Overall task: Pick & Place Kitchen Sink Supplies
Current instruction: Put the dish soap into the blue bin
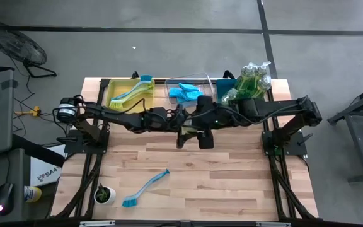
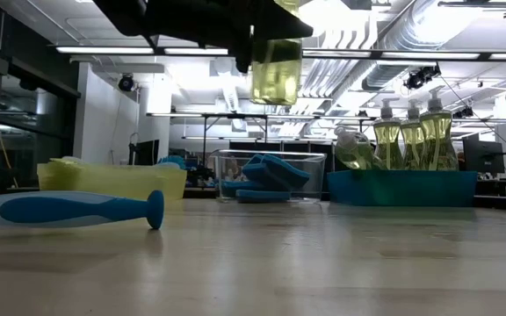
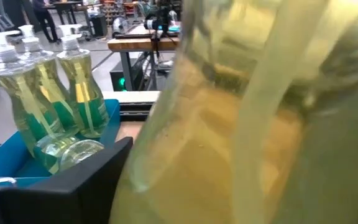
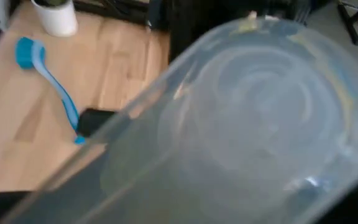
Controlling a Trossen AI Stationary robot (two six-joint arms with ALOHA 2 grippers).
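The low view alone shows the soap bottle (image 2: pixel 277 66) plainly: clear yellow-green, it hangs high above the middle of the tabletop (image 1: pixel 232 183) under the dark mass of both arms. From above that same bottle is hidden, because the left gripper (image 1: pixel 183 129) and the right gripper (image 1: pixel 203 129) meet over it at the table's centre. Each wrist view is nearly filled by the bottle's clear body, so close that no fingers show, and the right gripper is clenched on it while the left one is releasing it. Along the far edge stand a yellow bin (image 1: pixel 115 85) holding a yellow-green dish brush (image 1: pixel 133 91), a clear bin (image 1: pixel 201 79) with light-blue sponges (image 1: pixel 184 93), and, on the right, a teal bin (image 1: pixel 224 82) crowded with more pump-top bottles (image 1: pixel 254 79), one of them lying over in the left wrist view. On the near left a blue dish brush (image 1: pixel 145 188) lies flat, with a small potted plant (image 1: pixel 104 194) just beside its bristle end.
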